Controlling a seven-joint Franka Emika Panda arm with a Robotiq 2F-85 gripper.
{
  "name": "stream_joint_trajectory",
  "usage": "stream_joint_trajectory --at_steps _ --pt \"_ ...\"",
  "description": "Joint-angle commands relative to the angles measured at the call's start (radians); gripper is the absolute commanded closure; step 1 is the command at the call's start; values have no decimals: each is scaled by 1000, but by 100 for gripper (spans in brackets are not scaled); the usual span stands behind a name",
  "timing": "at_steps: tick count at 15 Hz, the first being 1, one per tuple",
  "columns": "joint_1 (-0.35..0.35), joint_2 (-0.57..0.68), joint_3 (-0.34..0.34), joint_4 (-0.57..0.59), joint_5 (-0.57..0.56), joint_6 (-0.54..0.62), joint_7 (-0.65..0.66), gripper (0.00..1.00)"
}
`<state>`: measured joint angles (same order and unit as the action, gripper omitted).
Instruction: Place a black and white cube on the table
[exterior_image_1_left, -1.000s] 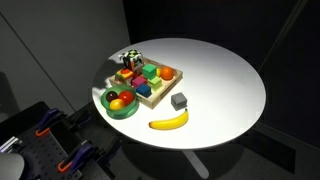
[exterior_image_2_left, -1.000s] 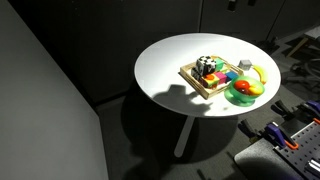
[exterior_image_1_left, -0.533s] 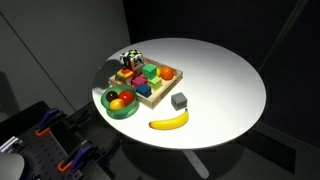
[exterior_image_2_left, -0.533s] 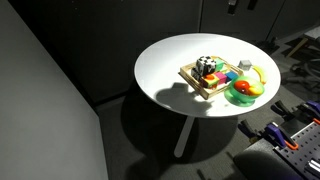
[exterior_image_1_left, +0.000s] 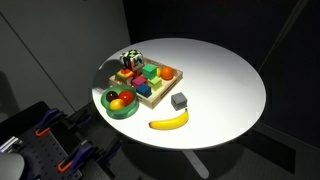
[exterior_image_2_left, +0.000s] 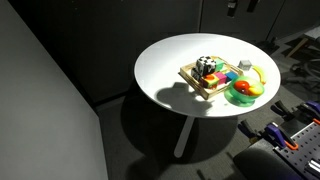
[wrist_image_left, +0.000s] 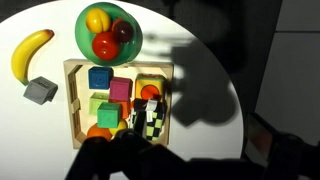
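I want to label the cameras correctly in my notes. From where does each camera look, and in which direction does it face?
Exterior view: high beside the table, looking down; the wooden tray lies toward the picture's left; no arm shows.
Exterior view: high and farther back, looking down; the table sits upper right in the picture; the gripper's fingertips show at the top edge.
Wrist view: above the tray, looking straight down; the gripper is only a dark blur at the bottom edge.
Shared: all three show the black and white cube on the tray.
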<state>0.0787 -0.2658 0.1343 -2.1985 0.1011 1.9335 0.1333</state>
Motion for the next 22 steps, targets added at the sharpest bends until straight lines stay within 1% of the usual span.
stream_joint_trajectory --at_steps 1,4,8,16,19,22 --pt "-7 59 -11 29 -17 9 21 0" --pt "-7 109 -23 33 -11 36 8 0" --pt "-4 164 -30 25 -9 113 5 0" --pt "-5 269 -42 -10 -3 374 13 0" --pt "-6 318 -52 1 -21 411 32 0" --pt "-5 363 -66 17 -55 420 65 0"
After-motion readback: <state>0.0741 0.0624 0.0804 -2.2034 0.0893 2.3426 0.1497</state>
